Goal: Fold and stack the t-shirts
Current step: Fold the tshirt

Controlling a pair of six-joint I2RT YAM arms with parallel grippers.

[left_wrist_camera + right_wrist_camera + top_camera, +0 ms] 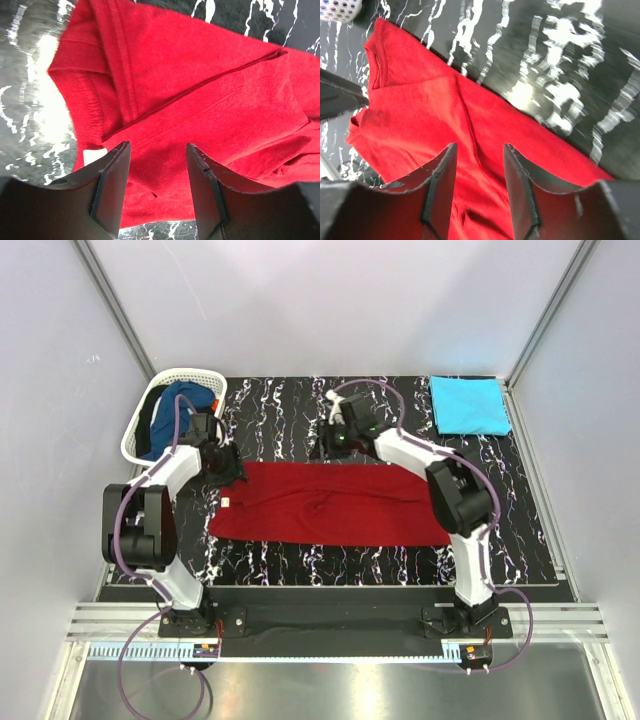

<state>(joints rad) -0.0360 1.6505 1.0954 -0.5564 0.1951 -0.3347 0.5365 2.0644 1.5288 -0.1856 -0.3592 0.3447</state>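
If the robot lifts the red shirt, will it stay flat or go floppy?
Probably floppy: the red shirt lies in soft folds and wrinkles, so it would droop from wherever it's pinched. It likely weighs little, being thin cloth. Pushed, it would probably bunch up rather than slide whole.

We see a white lattice basket (133, 435) at the upper left of the frame, on the black, white-veined bench (280, 410).

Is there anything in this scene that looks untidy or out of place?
The red t-shirt has a raised wrinkle near its middle, so it does not lie flat. The dark blue t-shirt sits crumpled in the basket. The turquoise t-shirt looks neat.
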